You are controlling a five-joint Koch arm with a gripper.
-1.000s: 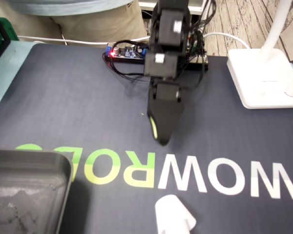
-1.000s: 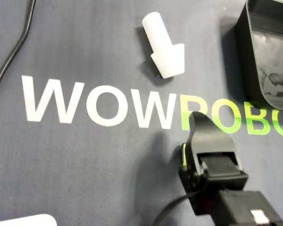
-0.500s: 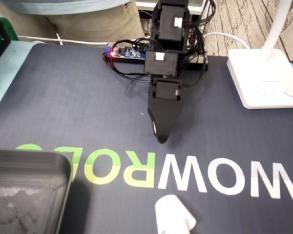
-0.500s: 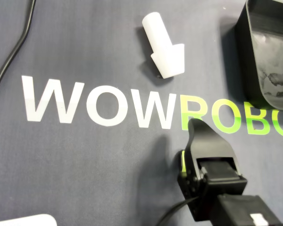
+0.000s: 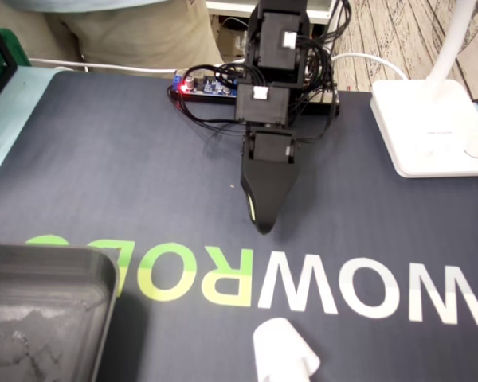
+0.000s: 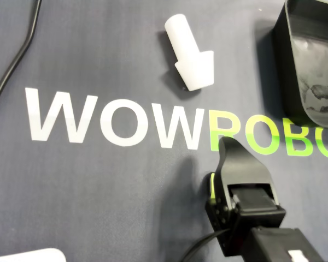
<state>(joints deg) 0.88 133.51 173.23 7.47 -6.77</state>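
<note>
Across your dark mat, the white plastic piece lies just beyond the WOWROBO lettering, while your gripper hangs over its opposite edge, one tip showing, so you cannot tell how the jaws stand.

I count one white plastic piece at upper centre, one black tray, one white lamp and perhaps three cables.

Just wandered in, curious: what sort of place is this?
Probably a hobbyist's robotics workbench: a small robot arm over a dark mat printed WOWROBO, a bare circuit board behind it, and a white lamp base beside.
</note>
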